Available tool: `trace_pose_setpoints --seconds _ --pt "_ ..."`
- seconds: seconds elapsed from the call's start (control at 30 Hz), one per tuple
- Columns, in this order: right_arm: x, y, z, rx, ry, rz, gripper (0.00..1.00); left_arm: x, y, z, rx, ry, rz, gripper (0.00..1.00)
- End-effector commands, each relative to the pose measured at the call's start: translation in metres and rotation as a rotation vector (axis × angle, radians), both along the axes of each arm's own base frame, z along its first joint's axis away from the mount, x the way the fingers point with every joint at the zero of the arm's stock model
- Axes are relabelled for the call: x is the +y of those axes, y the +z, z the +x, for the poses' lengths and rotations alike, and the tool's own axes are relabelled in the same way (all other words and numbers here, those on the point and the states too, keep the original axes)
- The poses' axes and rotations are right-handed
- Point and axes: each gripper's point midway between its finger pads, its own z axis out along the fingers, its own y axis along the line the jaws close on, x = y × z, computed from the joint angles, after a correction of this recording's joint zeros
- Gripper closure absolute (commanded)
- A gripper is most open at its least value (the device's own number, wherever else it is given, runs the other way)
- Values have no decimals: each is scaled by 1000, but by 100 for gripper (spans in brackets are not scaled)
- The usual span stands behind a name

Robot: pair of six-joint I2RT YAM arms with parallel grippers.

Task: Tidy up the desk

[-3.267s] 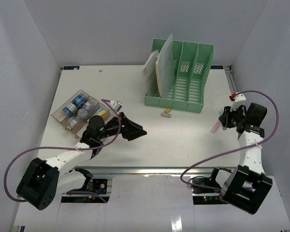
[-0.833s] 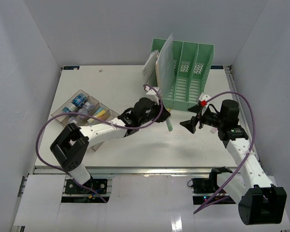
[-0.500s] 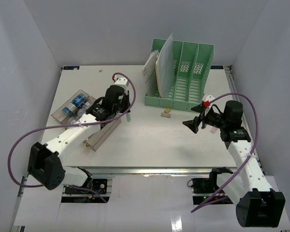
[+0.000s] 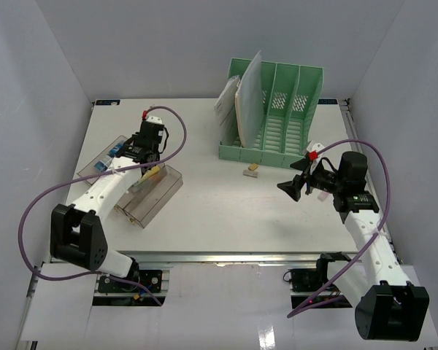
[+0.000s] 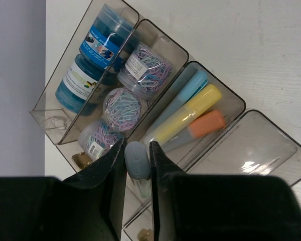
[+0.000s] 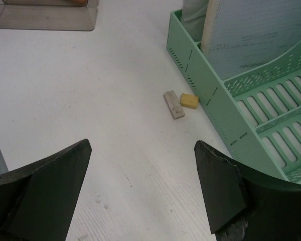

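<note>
My right tool [image 6: 142,150] hangs empty with its jaws spread wide above the large white flat desk [image 4: 226,208], which lies under both arms. Beyond it, a small grey rectangular eraser [image 6: 173,104] and a yellow block [image 6: 189,101] sit beside the green plastic file rack [image 6: 251,100]. My left tool [image 5: 137,145] is clamped on a grey-capped clear pen [image 5: 137,160] over the clear stepped plastic tray [image 5: 271,145].

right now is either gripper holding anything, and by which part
The left gripper pinches a grey-capped marker at its cap end, over the tray. The right gripper is open and empty.
</note>
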Motion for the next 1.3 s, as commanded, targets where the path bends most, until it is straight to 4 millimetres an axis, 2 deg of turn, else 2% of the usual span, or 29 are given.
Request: trace_pose_setpoints --seconds 0.0,0.1,0.13,0.2,0.23,0.4,0.53,0.57,0.7,0.83,0.93,1.0,1.13,1.27 --pt "-1 6 2 -13 7 0 10 10 -3 13 4 -1 66 100" --pt "-1 4 2 -8 9 -1 10 7 -18 15 39 -16 65 100" --pt "-1 4 3 -7 8 -2 10 7 -24 15 51 -18 67 95" --pt "-9 2 7 3 -23 -2 10 6 -36 14 78 -23 65 72" --pt "-10 1 7 5 -27 -3 10 4 -40 15 87 -28 59 68" --pt "-19 -5 12 24 -60 -7 10 -10 -49 18 101 -57 -17 38" --pt "-41 -13 24 53 -162 -26 10 -17 -45 17 85 -70 -65 23" --pt "-45 -15 26 61 -187 -30 10 -19 -39 17 68 -71 -79 21" --pt "-85 -30 43 126 -427 -88 10 -39 -8 14 -22 -122 -226 4" --pt "-131 -49 57 225 -737 -136 10 -72 29 1 -140 -248 -426 2" --pt "-157 -72 56 356 -919 -146 10 -99 45 -27 -217 -384 -595 2" --pt "-169 -80 56 423 -1002 -143 8 -113 57 -40 -297 -440 -711 2" --pt "-195 -100 60 508 -1149 -172 1 -123 54 -73 -356 -511 -829 2" --pt "-204 -115 72 575 -1185 -195 7 -136 51 -92 -342 -596 -898 2"
